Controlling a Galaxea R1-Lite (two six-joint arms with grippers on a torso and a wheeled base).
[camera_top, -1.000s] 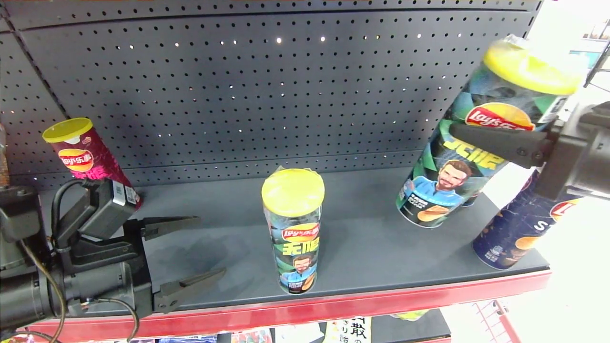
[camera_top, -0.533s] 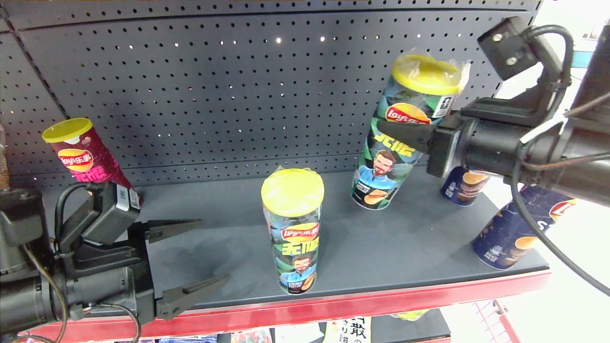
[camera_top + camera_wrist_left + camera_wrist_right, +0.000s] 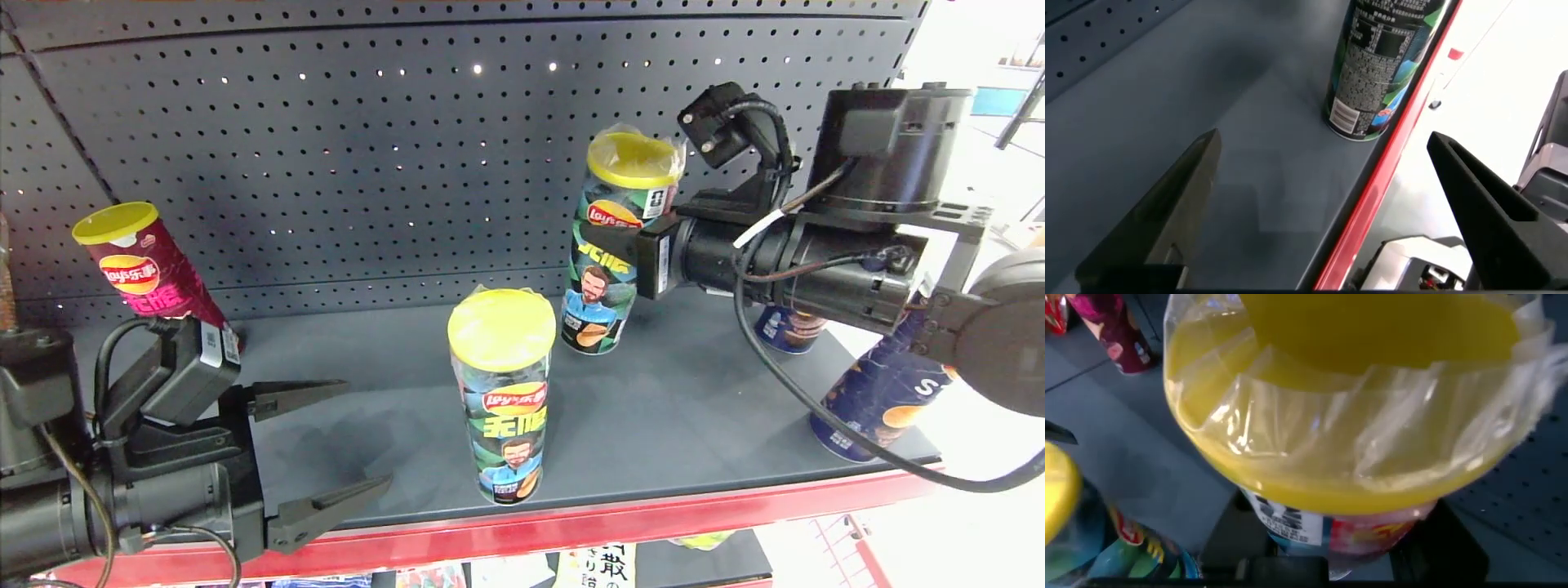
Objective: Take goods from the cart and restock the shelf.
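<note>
Head view: the shelf (image 3: pixel 702 408) is seen partly stocked; a front can (image 3: pixel 502 392) is stood upright at centre frame, near the red edge (image 3: pixel 653 514); a maroon can (image 3: pixel 143 265) is leaned towards the pegboard (image 3: pixel 408 163) at the left; blue cans (image 3: pixel 878 392) are placed at the right. Right of centre, a green can (image 3: pixel 608 286) is gripped high on its body by the right tool (image 3: pixel 611 238), clenched around it; its base is down at the back of the shelf, slightly tilted; contact cannot be confirmed. At lower left the left tool (image 3: pixel 359 437) is held spread wide, nothing in it.

Left wrist view: bare shelf is seen between the spread fingers; the front can is stood beyond, just beside the red edge.

Right wrist view: the film-wrapped yellow lid (image 3: pixel 1347 416) of the green can is seen close up; the maroon can is seen farther off.

This placement is judged nearly done; setting down and release are left; more trips to the cart are probably called for.
</note>
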